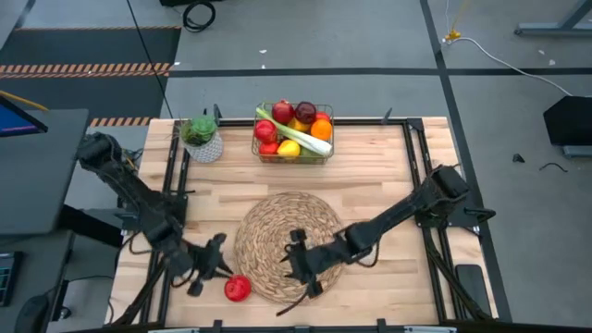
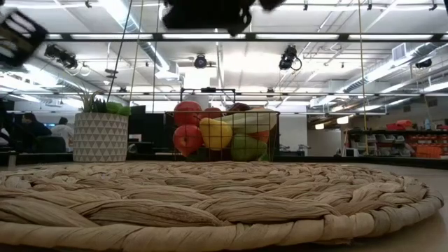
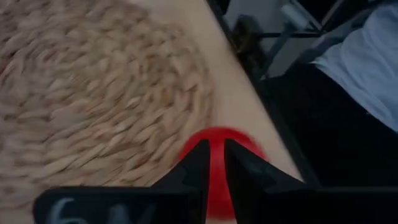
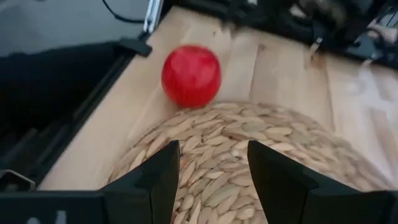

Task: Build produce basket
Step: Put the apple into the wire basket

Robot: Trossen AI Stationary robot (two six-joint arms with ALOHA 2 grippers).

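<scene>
1. My left end effector (image 1: 215,262) hangs low over the counter (image 1: 388,185) at its near edge, just beside the loose apple (image 1: 237,288). In the left wrist view its fingers (image 3: 196,165) are nearly closed, with only a thin gap between them, and they grip nothing. The apple (image 3: 214,163) shows through and behind that gap.
2. My right end effector (image 1: 298,261) is over the near part of the mat (image 1: 287,242). Its fingers (image 4: 163,171) are about half open and empty. In its wrist view the apple (image 4: 191,75) lies on bare wood, just off the mat's (image 4: 249,162) rim.
3. The apple is round, smooth and glossy. I judge it light, rigid and slippery, and likely to roll if nudged from one side.
4. Recommended hold: open the left fingers wider than the apple, centre them over its widest part, then close across the middle. A pinch near the top would probably squeeze it out.
5. The basket (image 1: 292,139) stands at the far edge of the counter, beside the plant pot (image 1: 203,141). It already holds apples, a lemon, an orange and a leek (image 1: 296,132).
6. Judgement: the loose apple appears to be the one item left to load, and the basket is already crowded.
</scene>
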